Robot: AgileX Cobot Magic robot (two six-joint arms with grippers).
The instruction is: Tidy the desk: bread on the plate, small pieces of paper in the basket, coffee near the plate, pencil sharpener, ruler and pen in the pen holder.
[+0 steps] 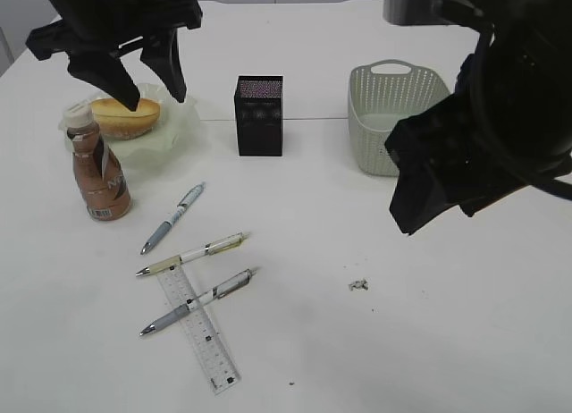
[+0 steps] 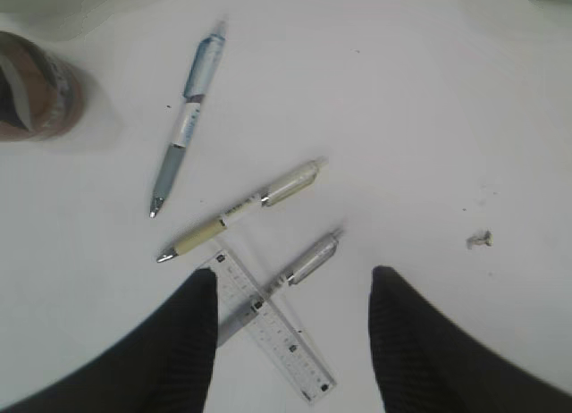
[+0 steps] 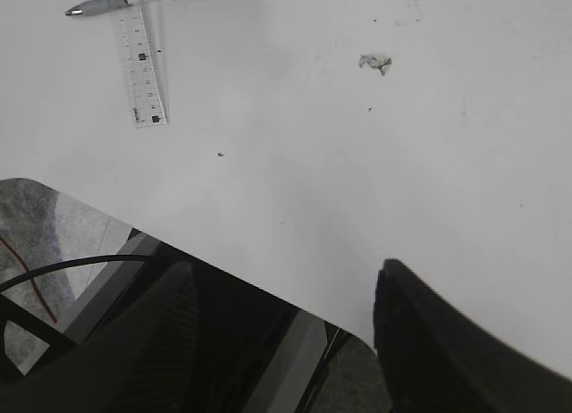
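White desk (image 1: 429, 341) with both arms raised above it. The left gripper (image 1: 147, 78) hangs over the near left part of the desk, its jaws apart and empty, above the pens and ruler; the bread (image 1: 125, 114) lies on the pale plate (image 1: 183, 127). The coffee bottle (image 1: 98, 176) stands upright just beside the plate, on its near side. At the middle of the far half stands the black pen holder (image 1: 259, 115); to its right, toward the far right, sits the pale perforated basket (image 1: 393, 109). In the near left part lie three pens: a blue-grey pen (image 1: 172, 218) nearest the bottle, a yellowish pen (image 1: 190, 254) nearer the front edge, and a grey pen (image 1: 198, 301) lying across the clear ruler (image 1: 201, 328), which points toward the front edge. In the left wrist view, the grey pen (image 2: 290, 274) and the ruler (image 2: 277, 332) show between and just beyond the two dark fingers (image 2: 192, 341), with the yellowish pen (image 2: 241, 207) and blue-grey pen (image 2: 183, 118) farther off. A small piece of paper (image 1: 358, 285) lies alone near the middle of the desk, well apart from the basket. The right gripper (image 3: 281, 341) hovers near the front edge, jaws apart and empty; the paper scrap (image 3: 374, 63) lies well ahead of it.
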